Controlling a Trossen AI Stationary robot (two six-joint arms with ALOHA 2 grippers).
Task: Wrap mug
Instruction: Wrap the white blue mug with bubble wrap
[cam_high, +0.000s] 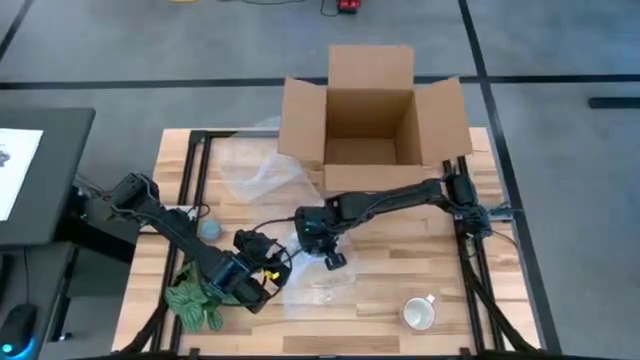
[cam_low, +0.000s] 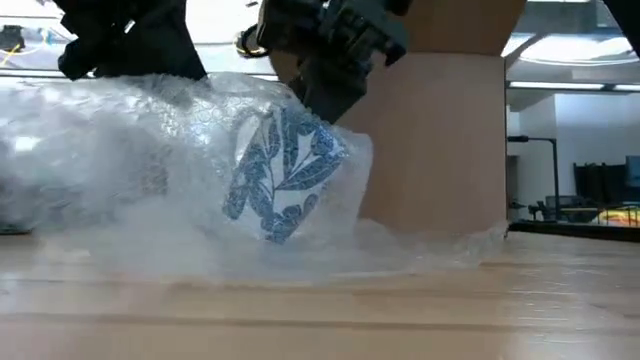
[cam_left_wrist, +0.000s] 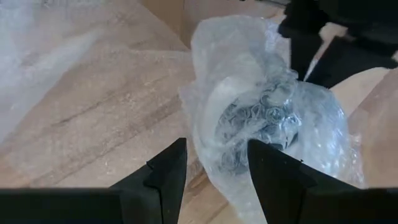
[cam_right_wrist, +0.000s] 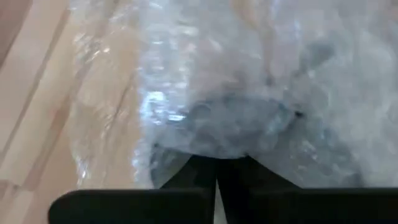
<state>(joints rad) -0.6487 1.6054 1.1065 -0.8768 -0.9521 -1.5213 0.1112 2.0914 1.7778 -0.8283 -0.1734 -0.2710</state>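
A white mug with a blue leaf pattern (cam_low: 285, 175) lies tilted on the table inside a sheet of clear bubble wrap (cam_low: 120, 150). My right gripper (cam_low: 335, 95) comes down on the bundle from above and is shut on the wrap. My left gripper (cam_left_wrist: 214, 168) is open at the bundle's left. Its two fingers stand on either side of the wrapped mug's (cam_left_wrist: 255, 124) near end; whether they touch it does not show. In the high view both grippers, left (cam_high: 255, 285) and right (cam_high: 330, 255), meet near the table's middle front. My right gripper is shut on the bubble wrap (cam_right_wrist: 217, 146) over the mug's upper side, coming slanting down from the far right. The wrap covers the fingertips, so I cannot tell how many layers they have. The wrapped mug rests tilted on the table.
An open cardboard box (cam_high: 370, 110) stands at the table's far edge, with a second clear sheet (cam_high: 250, 170) to its left. A plain white mug (cam_high: 418, 313) sits near the front right. A green leafy thing (cam_high: 195, 300) and a small blue-grey object (cam_high: 210, 230) lie at the left.
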